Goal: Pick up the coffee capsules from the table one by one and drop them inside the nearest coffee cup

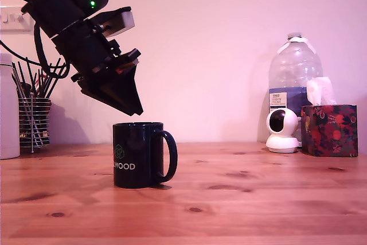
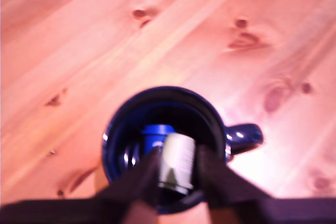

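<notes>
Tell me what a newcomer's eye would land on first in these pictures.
First, the black arm tilting down from the exterior view's upper left, its pincer poised just above the dark mug on the wooden table. The wrist view shows a silvery capsule lying inside the mug, with something blue beside it.

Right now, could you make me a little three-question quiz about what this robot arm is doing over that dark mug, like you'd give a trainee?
1. True or false: the gripper hangs above the open mouth of the glossy black cylindrical mug.
2. What is clamped between the gripper's fingers in the wrist view?
A. a spoon
B. a pale silvery tapered coffee capsule
C. nothing
3. On the reddish-brown pine table, what stands at the exterior view's far right, beside the small white round camera?

Key: 1 true; 2 C; 3 a dark floral tissue box.
</notes>
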Available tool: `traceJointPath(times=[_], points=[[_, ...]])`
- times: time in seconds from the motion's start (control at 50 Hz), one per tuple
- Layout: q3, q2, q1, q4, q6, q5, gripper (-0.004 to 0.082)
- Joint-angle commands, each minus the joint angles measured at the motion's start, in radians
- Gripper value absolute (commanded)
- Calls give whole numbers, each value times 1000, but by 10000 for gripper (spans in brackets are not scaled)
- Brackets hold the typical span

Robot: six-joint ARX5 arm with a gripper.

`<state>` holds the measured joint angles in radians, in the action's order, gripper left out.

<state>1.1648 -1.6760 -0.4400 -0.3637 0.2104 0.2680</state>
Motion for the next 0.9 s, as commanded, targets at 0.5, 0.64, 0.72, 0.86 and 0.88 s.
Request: traceJointPath(times=[0.5, 0.64, 0.72, 0.86, 0.88], points=[[-330, 297, 96, 259, -135, 14, -23], [-417, 387, 133, 292, -159, 14, -23], [-461, 436, 158, 306, -163, 14, -23], [-542, 521, 202, 334, -181, 11, -23], [-554, 534, 209, 335, -182, 11, -23]])
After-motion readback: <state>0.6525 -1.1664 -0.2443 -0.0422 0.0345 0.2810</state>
